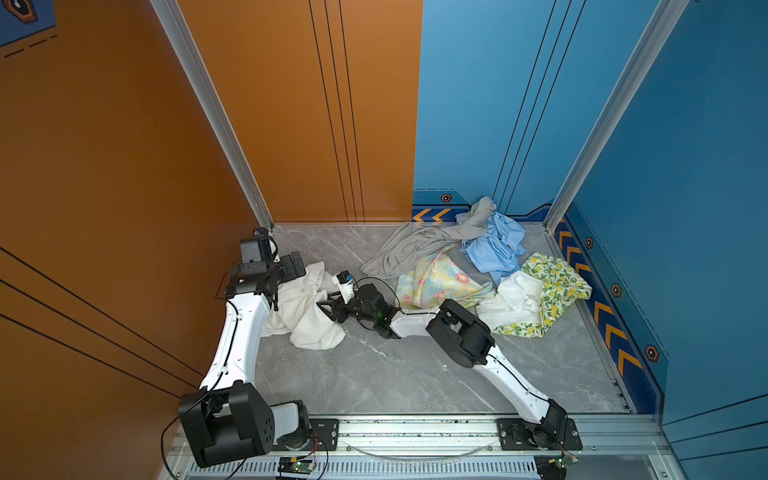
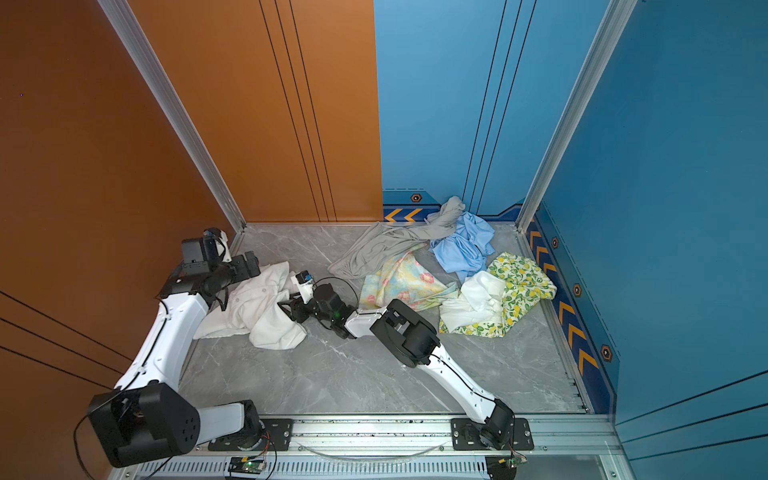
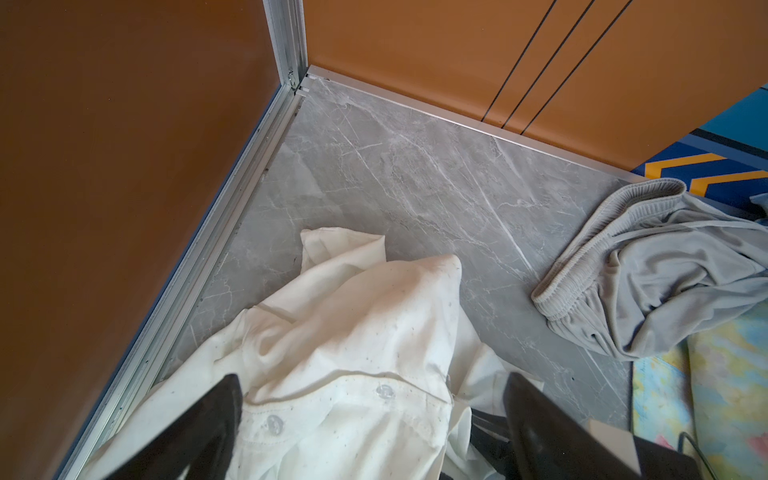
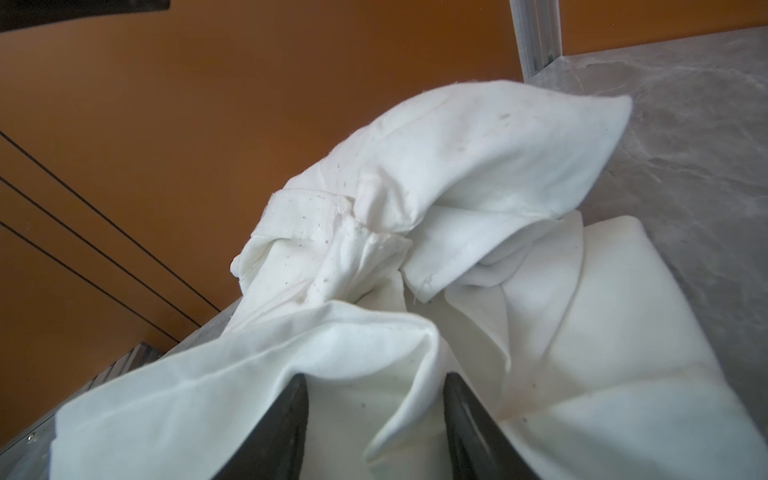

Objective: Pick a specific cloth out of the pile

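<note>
The cloth (image 1: 305, 309) (image 2: 257, 309), a plain white shirt with small buttons, lies crumpled on the grey floor at the left, apart from the pile (image 1: 478, 270) (image 2: 440, 274). My left gripper (image 1: 297, 264) (image 2: 249, 264) hangs open over the shirt's far edge; in the left wrist view its jaws straddle the button placket (image 3: 374, 386) without touching it. My right gripper (image 1: 326, 309) (image 2: 286, 309) reaches across to the shirt's right side. Its jaws stand apart with a loose fold of the shirt (image 4: 457, 166) lying between them (image 4: 376, 378), not pinched.
The pile holds a grey jersey garment (image 1: 415, 245) (image 3: 665, 270), a light blue one (image 1: 494, 249), a pastel floral cloth (image 1: 436, 282) and a lemon-printed cloth (image 1: 552, 286) wrapped round white fabric (image 1: 515, 299). The orange wall (image 1: 124, 208) stands close to the left arm.
</note>
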Tool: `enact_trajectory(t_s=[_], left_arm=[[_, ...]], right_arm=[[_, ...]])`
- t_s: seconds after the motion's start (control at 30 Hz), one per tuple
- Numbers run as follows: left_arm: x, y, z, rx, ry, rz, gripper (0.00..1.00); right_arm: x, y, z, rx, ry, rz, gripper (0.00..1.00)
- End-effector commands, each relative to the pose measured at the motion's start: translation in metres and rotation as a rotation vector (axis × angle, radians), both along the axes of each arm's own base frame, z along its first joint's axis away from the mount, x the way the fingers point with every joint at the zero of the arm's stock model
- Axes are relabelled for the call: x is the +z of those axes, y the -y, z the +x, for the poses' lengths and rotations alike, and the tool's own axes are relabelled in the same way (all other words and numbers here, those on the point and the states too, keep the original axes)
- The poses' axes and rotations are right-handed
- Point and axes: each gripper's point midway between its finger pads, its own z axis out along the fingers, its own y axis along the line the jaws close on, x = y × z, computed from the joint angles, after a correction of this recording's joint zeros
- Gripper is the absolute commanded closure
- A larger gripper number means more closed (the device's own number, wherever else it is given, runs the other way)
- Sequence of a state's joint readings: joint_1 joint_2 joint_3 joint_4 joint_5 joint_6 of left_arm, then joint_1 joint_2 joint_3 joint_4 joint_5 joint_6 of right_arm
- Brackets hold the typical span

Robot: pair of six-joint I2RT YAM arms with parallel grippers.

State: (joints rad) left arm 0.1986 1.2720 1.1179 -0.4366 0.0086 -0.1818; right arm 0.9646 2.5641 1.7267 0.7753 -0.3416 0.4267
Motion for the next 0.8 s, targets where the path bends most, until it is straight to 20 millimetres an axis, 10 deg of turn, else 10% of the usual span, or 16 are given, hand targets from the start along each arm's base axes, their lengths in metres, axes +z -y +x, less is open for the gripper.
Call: enact_trajectory(t_s=[0.0, 0.33, 0.77], left_arm=[[0.001, -0.005, -0.003, 0.044, 0.021, -0.021, 0.02], [-0.004, -0.013, -0.009, 0.103, 0.018, -0.032, 0.02], [-0.018, -0.009, -0.014, 0.097, 0.092, -0.012, 0.02]], right_arm=[[-0.022, -0.011, -0.039, 0.123, 0.024, -0.085, 0.43], [-0.022, -0.027, -0.085, 0.216, 0.035, -0.088, 0.32], [0.073, 0.078, -0.013, -0.087, 0.192, -0.094, 0.0]])
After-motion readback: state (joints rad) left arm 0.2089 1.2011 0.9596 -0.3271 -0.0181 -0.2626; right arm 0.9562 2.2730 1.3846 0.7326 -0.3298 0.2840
